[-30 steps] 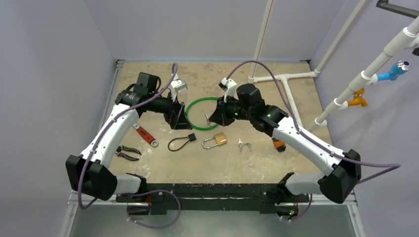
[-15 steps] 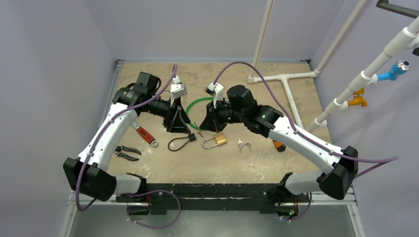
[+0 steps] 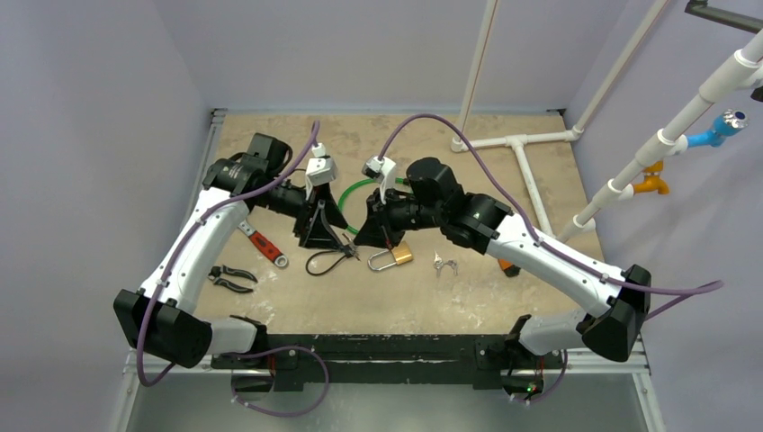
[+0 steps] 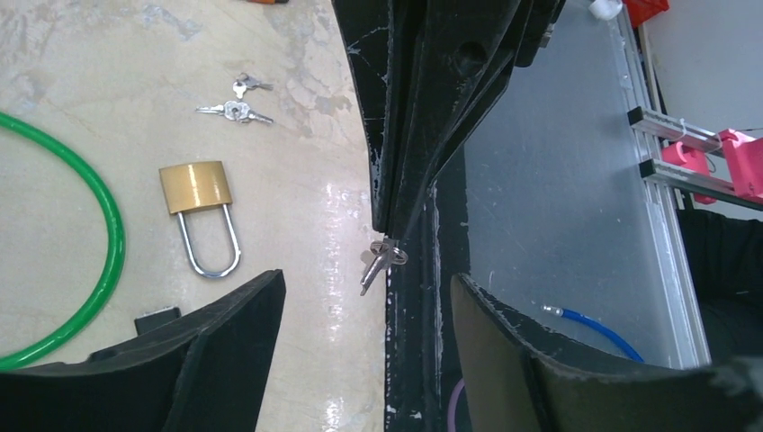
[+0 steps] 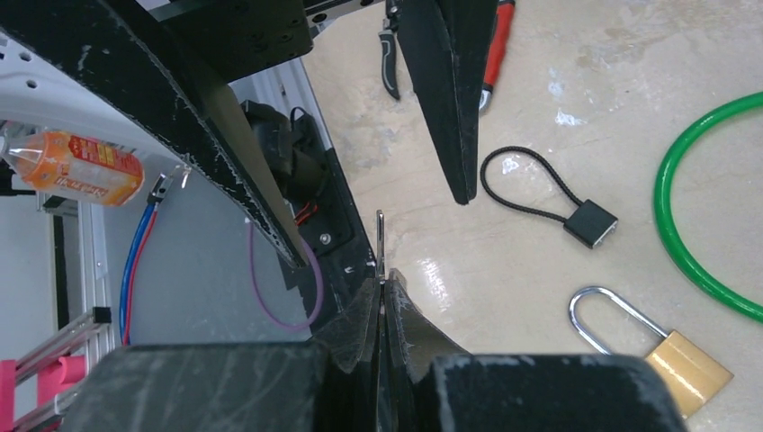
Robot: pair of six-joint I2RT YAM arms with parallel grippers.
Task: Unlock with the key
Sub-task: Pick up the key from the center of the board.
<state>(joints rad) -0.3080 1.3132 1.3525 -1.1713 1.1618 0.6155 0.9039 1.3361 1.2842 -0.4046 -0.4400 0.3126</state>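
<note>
Right pincer [image 5: 382, 286] pinches thin silvery key [image 5: 380, 241] near boxy brass padlock [image 5: 686, 369].

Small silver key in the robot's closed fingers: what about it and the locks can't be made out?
small silver key: edge-on in the right wrist view, teeth unreadable; tiny in the top view.
brass padlock: keyhole visible in no view.
green cable loop: cut off by the right wrist view's right edge.

padlock [image 4: 194, 186]: brass body, shiny steel shackle | key [image 4: 376, 263]: bright metal | table [image 4: 81, 81]: glossy, mottled
</note>
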